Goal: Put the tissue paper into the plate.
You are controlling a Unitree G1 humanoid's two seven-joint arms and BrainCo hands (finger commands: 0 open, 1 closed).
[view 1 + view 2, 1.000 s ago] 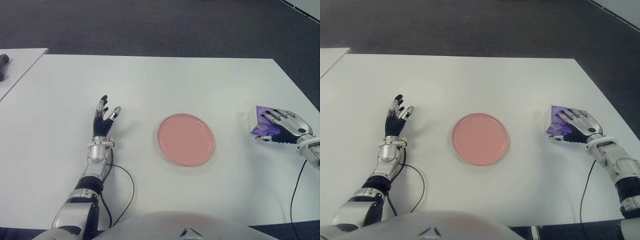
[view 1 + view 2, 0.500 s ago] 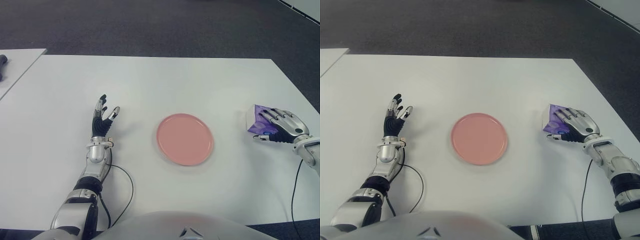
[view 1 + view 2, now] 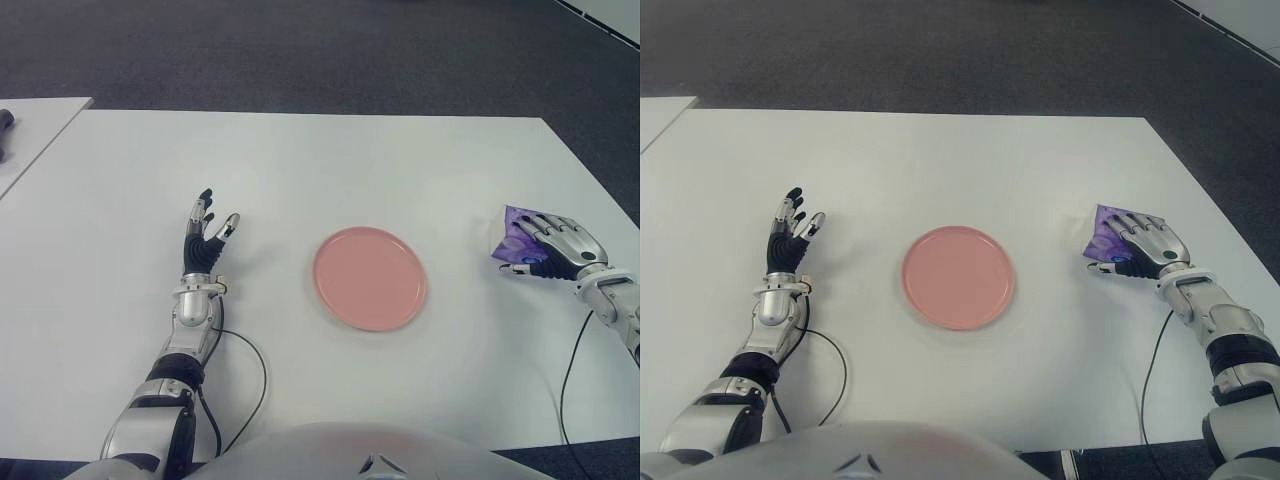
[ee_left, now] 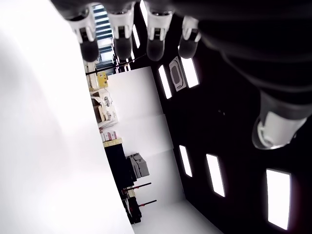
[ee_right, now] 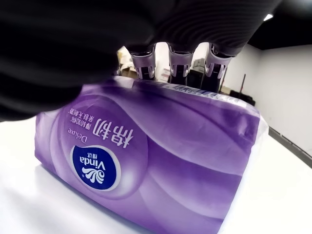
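Purple and glossy, the tissue paper pack (image 5: 146,170) lies on the white table (image 3: 330,160) near its right edge, well apart from the pink plate (image 3: 370,278) at the middle. The right hand (image 3: 553,248) covers the pack from above, its fingers (image 5: 178,61) draped over the top and curled down the far side, thumb low at the near side, closing on it; the pack's underside meets the tabletop. The left hand (image 3: 207,238) shows left of the plate, fingers loosely spread and holding nothing. Dark grey carpet (image 3: 320,50) lies beyond the table, and a second white table's corner (image 3: 30,125) shows at far left.
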